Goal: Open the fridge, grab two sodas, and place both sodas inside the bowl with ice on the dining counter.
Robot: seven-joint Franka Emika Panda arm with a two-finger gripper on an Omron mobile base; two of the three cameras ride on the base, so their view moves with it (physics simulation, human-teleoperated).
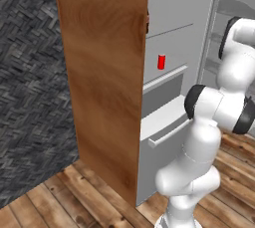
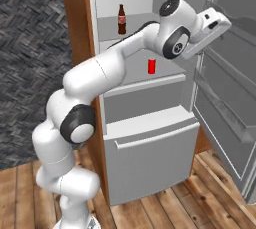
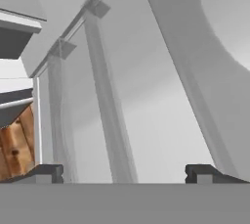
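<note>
Fridge (image 2: 150, 138) standing open on a wood-plank floor (image 2: 165, 208), beside a dark herringbone wall (image 1: 30, 72).

The right base view looks straight into the fridge: the cola bottle (image 2: 121, 19) stands upright on an upper white shelf, the red can (image 2: 151, 66) on the shelf below, well apart from it, and the open door (image 2: 227, 103) with its racks hangs at the right. In the left base view the wood side panel (image 1: 107, 77) hides most of the interior, leaving the can (image 1: 161, 61) in sight. In the hand view, the gripper (image 3: 124, 171) has its fingers spread wide, empty, facing the door's grey inner racks.
</note>
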